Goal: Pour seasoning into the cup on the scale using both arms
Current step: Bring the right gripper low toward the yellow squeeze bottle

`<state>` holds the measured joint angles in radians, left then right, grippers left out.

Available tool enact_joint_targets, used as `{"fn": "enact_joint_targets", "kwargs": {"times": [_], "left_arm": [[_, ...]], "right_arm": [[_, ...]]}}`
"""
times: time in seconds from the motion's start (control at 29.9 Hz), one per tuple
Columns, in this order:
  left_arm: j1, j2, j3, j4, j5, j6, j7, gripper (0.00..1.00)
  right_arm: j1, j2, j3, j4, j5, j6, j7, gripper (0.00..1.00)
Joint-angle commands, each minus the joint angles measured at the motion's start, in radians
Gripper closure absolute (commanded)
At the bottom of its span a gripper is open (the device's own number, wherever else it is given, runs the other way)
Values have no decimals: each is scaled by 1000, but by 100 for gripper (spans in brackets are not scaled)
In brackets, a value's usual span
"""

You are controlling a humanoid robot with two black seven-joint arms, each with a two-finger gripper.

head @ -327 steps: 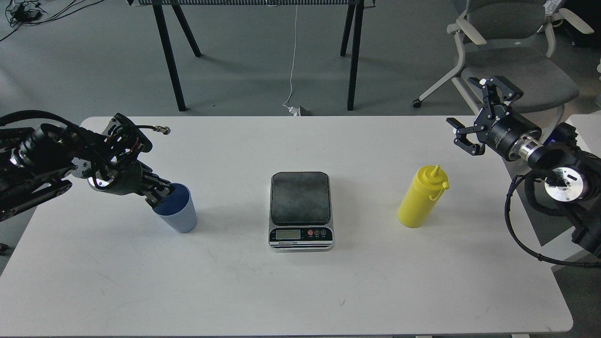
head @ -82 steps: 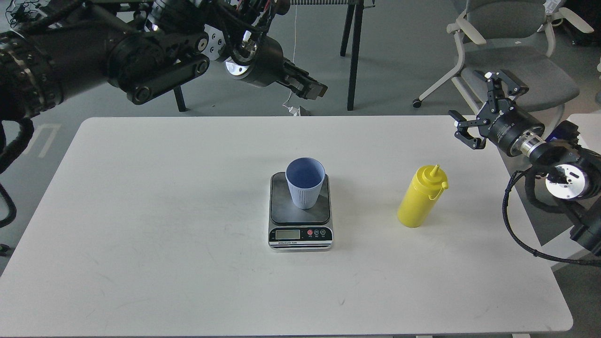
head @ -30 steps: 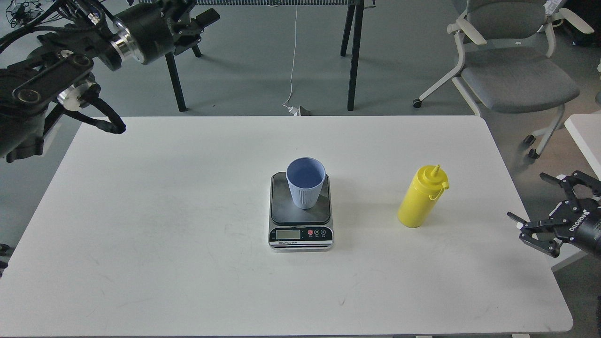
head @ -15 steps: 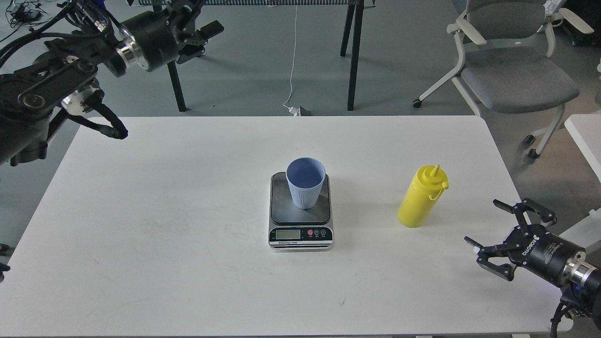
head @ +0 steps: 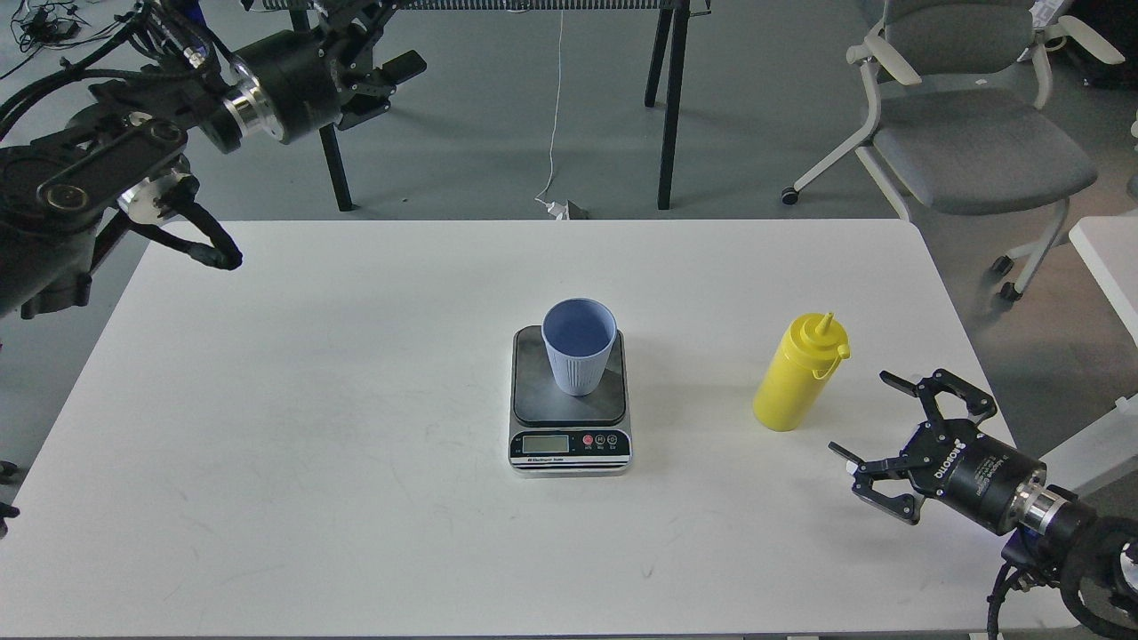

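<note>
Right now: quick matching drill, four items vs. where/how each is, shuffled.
Things:
1. cup
2. seasoning bottle
3. right pincer
4. left pincer

States:
A. raised beyond the table's far-left corner
B. upright on the scale
C. open, low at the table's right, empty
D. upright on the table, right of the scale

Pairs: 1-B, 2-D, 3-C, 4-A

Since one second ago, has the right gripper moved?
Yes. The right gripper has moved left, in over the table's right edge, and is nearer the yellow bottle, with its fingers spread open.
</note>
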<state>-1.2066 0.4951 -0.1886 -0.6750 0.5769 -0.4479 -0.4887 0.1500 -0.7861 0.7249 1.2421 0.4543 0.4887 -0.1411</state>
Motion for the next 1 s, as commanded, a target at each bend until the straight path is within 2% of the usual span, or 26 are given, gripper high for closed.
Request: {"fn": "enact_joint_targets", "kwargs": {"times": [0.0, 0.47, 0.8, 0.97], "left_arm": [[8, 0, 0, -1, 0, 0, 0, 1], [12, 3, 8, -2, 4, -41, 0, 1], [21, 0, 52, -1, 26, -41, 0, 1], [30, 0, 54, -1, 43, -41, 0, 1]], "right_arm": [[0, -8, 16, -1, 0, 0, 0, 1], [-18, -10, 45, -23, -2, 0, 0, 1], [-46, 2, 45, -156, -26, 0, 2, 1], [-47, 22, 56, -176, -60, 0, 2, 1]]}}
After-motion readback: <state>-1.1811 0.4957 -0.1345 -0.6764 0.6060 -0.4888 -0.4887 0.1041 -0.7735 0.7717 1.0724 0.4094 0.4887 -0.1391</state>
